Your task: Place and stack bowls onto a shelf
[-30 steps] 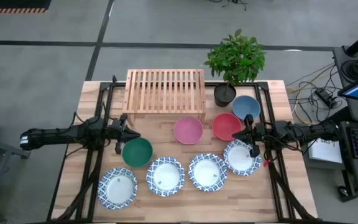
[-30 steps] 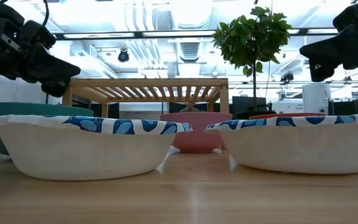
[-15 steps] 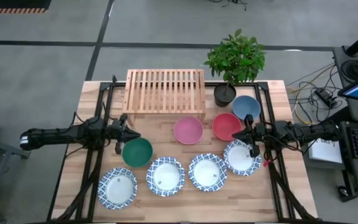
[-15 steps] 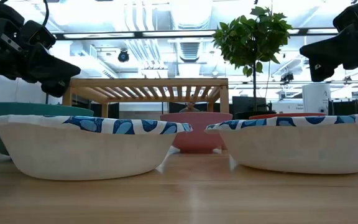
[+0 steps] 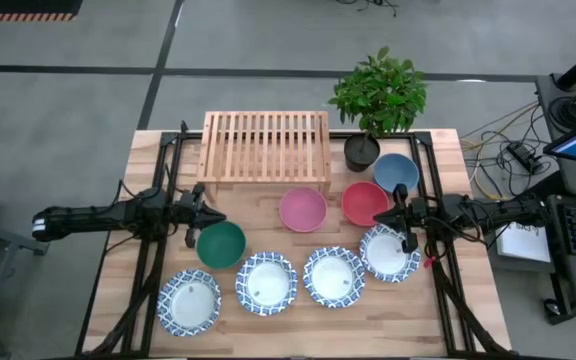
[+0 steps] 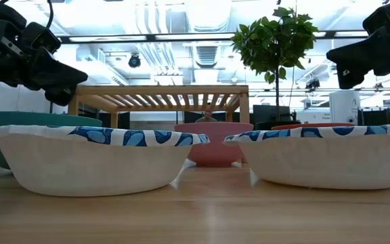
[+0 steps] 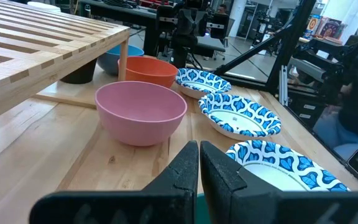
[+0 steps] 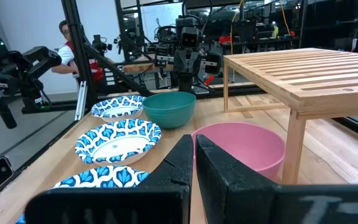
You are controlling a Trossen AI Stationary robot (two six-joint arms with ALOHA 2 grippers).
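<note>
left gripper point(image 5: 202, 214): fingers pressed together, holding nothing, just above the green bowl point(image 5: 220, 244). right gripper point(image 5: 400, 215): fingers likewise shut and empty, between the red bowl point(image 5: 364, 203) and a patterned bowl point(image 5: 389, 253). pink bowl point(image 5: 303, 209) lies ahead of both finger pairs; shelf point(image 5: 266, 148) stands bare beyond it on the worktop point(image 5: 298, 320).

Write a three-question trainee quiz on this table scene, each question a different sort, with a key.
1. True or false: a bowl already sits on the shelf.
2. Which plain bowl is nearest the left gripper? A) pink bowl B) green bowl C) blue bowl
3. Fill in: the right gripper hovers between the red bowl and a ______ bowl.

Key: 1 false; 2 B; 3 patterned.
</note>
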